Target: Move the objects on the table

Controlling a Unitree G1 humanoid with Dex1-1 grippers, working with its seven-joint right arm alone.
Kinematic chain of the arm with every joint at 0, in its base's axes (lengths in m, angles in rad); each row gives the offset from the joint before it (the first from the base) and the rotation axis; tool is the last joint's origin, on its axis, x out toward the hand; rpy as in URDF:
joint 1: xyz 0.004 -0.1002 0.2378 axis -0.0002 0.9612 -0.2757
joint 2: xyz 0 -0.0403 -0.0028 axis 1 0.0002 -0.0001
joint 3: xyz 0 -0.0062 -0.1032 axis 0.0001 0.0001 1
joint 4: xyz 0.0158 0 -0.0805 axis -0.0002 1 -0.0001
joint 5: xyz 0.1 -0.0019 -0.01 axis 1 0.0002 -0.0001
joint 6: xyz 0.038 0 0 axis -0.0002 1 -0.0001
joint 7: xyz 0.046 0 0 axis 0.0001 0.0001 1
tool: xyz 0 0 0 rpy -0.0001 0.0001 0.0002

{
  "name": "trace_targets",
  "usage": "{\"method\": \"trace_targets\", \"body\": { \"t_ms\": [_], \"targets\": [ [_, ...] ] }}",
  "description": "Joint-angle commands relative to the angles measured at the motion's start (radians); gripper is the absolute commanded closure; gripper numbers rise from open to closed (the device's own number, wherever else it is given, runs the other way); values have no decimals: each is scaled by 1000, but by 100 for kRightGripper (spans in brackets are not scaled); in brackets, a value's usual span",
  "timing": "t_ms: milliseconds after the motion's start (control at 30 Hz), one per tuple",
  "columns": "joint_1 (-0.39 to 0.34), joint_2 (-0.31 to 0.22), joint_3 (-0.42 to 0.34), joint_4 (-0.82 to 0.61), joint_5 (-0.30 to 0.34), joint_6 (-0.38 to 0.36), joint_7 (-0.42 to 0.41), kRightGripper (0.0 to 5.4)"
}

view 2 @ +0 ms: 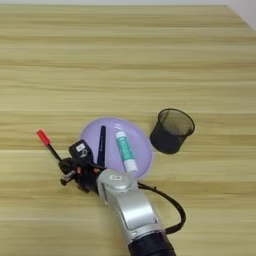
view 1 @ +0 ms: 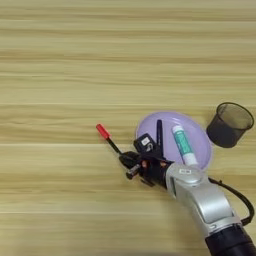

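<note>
Plate: a shallow round lilac plate [view 1: 202,145] lies on the table, right of centre and toward the near edge.
Plate contents: a black pen [view 1: 159,132] and a white-and-teal tube [view 1: 183,145] lie side by side inside it, the pen on the left, apart from each other.
Black pen axis: nearly straight away from the robot, tilted only slightly.
Tube axis: runs from far-left to near-right; the white end lies near the plate's near rim, just beside the silver forearm [view 1: 207,200].
Mesh cup: a black mesh cup [view 1: 230,124] stands upright just right of the plate, off its rim, mouth open upward; nothing can be made out inside it.
Red-capped pen: a thin black pen with a red cap [view 1: 107,137] is held up outside the plate, above the bare wood to its left.
Red-capped pen axis: diagonal, red cap at the far-left end, the dark shaft running near-right into the gripper.
Right gripper [view 1: 131,165]: sits at the plate's near-left rim, its black fingers at the near end of the red-capped pen; they pinch the shaft.
Cable: a black cable [view 1: 239,195] loops beside the forearm.
Surface: the table [view 1: 65,65] is light-yellow wood with horizontal grain stripes filling almost all of both views.
Room: only a pale strip beyond the table's far right corner shows in the right eye view.
</note>
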Motion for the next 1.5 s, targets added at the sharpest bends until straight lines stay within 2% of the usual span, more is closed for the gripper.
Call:
{"method": "trace_targets", "body": {
  "t_ms": [33, 233, 600, 1067, 1500],
  "targets": [
    [-81, -6, -57, -48, 25, -31, -32, 498],
    [-115, -23, -108, -11, 21, -41, -60, 498],
    [-148, -34, -150, 57, 6, -34, -112, 498],
    [-164, -41, -161, 107, 2, -28, -141, 498],
    [-168, -37, -166, 125, 21, 18, -136, 498]
  ]
}}
